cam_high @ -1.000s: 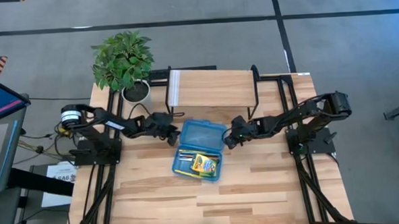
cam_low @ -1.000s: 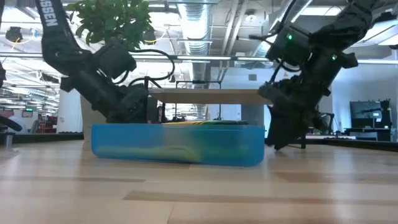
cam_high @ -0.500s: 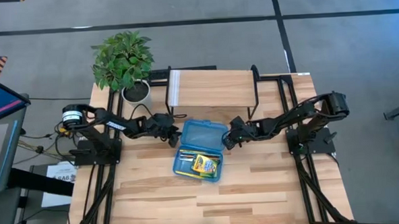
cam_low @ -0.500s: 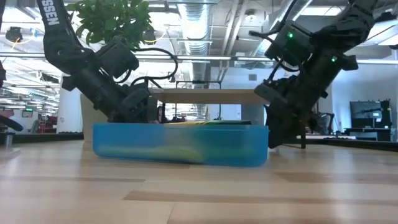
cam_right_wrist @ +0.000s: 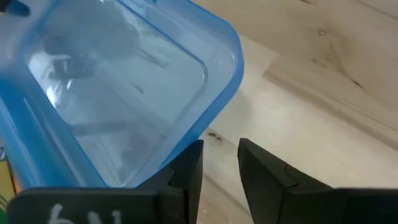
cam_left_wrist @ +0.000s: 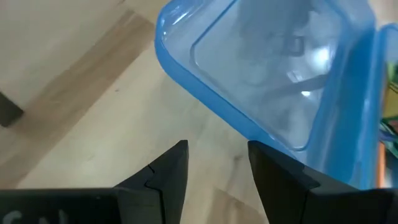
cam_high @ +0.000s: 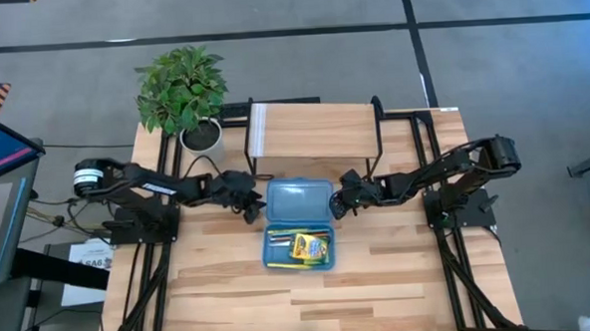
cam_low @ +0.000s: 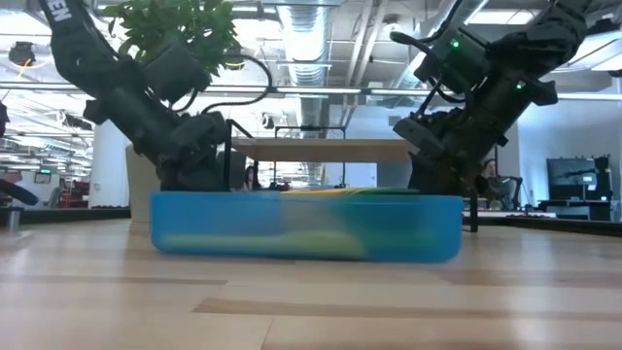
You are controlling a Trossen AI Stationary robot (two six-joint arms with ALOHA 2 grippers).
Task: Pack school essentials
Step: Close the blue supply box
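Observation:
The blue translucent case (cam_high: 300, 225) lies open mid-table, its lid (cam_high: 298, 199) flat toward the far edge and its tray (cam_high: 301, 251) toward the near edge. In the tray are the yellow-green crayon box (cam_high: 310, 249) and some pencils (cam_high: 279, 258). The other stationery cannot be made out. My left gripper (cam_high: 250, 204) is low beside the lid's left rim, fingers a little apart (cam_left_wrist: 217, 171). My right gripper (cam_high: 341, 203) sits low at the lid's right rim, its fingers narrowly apart (cam_right_wrist: 221, 165). In the low view the case's wall (cam_low: 306, 226) blurs the contents. My left gripper has the outer side of one finger (cam_left_wrist: 280, 177) right beside the lid's corner rim (cam_left_wrist: 297, 148), slanting down from the table's left; whether they touch cannot be told. My right gripper has the outer side of one finger (cam_right_wrist: 186, 168) against the lid's right rim (cam_right_wrist: 177, 155) near a far corner, coming slanted down from the table's right. The lid lies flat on the table.
A potted green plant (cam_high: 182, 89) stands at the far left corner. A low wooden shelf on black legs (cam_high: 313, 131) stands just behind the case. The wooden tabletop (cam_high: 311, 304) toward the near edge is bare planks.
The case has turned about on the table from a slant to square with the edges, its tray end swinging toward the right. In the low view it shows wider. The left arm's base joints have drawn leftward and both grippers have stayed at the lid's sides.

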